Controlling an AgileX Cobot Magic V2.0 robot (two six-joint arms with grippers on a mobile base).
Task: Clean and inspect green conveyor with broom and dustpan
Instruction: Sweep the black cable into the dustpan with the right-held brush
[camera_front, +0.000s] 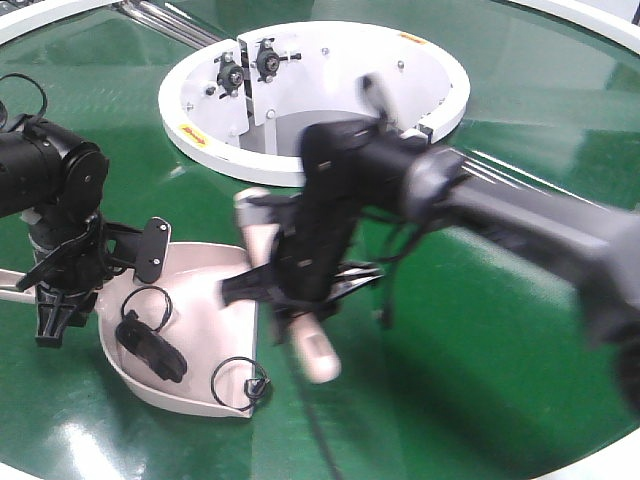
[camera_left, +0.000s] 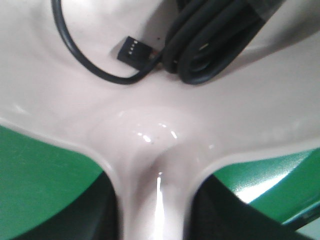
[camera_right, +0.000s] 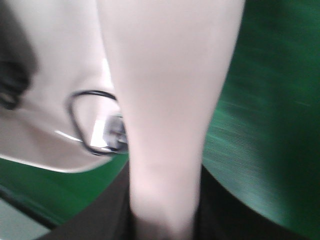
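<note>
The green conveyor (camera_front: 480, 330) fills the front view. The dustpan (camera_front: 200, 310) lies on it at the lower left, mouth toward the right. My left gripper (camera_front: 60, 300) is shut on the dustpan's handle; in the left wrist view (camera_left: 155, 200) the handle runs between the jaws up to the back wall (camera_left: 150, 125). My right gripper (camera_front: 295, 280) is blurred and shut on the broom (camera_front: 318, 355), which hangs slanted at the dustpan's mouth. In the right wrist view the broom (camera_right: 165, 75) rises from between the jaws of my right gripper (camera_right: 165, 200), with the dustpan (camera_right: 55, 60) to its left.
A black cable bundle (camera_front: 150, 350) and a thin cable loop (camera_front: 240, 380) lie in the dustpan; the bundle (camera_left: 210, 45) and a connector (camera_left: 131, 50) show in the left wrist view. The white ring wall (camera_front: 200, 140) of the central opening stands behind.
</note>
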